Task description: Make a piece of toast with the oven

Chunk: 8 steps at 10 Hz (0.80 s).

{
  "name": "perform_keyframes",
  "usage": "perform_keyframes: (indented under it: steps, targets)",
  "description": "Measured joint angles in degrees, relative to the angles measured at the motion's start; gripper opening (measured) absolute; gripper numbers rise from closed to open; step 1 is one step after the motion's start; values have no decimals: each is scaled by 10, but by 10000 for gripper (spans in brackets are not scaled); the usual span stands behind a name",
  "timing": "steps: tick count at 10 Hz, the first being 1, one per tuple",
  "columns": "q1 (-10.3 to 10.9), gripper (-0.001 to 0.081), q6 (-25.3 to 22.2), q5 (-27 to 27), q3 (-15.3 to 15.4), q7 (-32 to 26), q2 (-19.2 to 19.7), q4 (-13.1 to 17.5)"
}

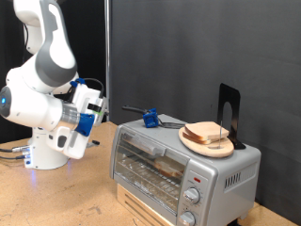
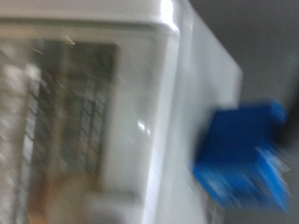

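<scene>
The silver oven (image 1: 183,168) stands on a wooden box at the exterior view's bottom right, its glass door closed. A tan slice-like shape (image 1: 169,167) shows through the glass on the wire rack. Pale bread slices with brown crust (image 1: 209,135) lie on a round wooden plate (image 1: 191,141) on the oven's top. My gripper (image 1: 98,113) hangs in the air just to the exterior view's left of the oven, apart from it, holding nothing that shows. The blurred wrist view shows the oven's door and corner (image 2: 140,103), but no fingers.
A blue block with a black handle (image 1: 149,118) (image 2: 241,161) sits on the oven's top near its back left corner. A black L-shaped stand (image 1: 229,111) rises behind the plate. Round knobs (image 1: 193,196) are on the oven's front right. A black curtain forms the background.
</scene>
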Motion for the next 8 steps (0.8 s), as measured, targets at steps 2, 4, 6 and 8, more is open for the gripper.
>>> perform_keyframes:
  steps: [2,4,6,8]
  targets:
    - [-8,809,-36,64,-19,12,35,47]
    - [-7,809,-54,99,-19,34,81,100]
    - [-6,809,-37,128,-10,54,122,151]
    - [-5,809,-30,136,-6,59,137,166]
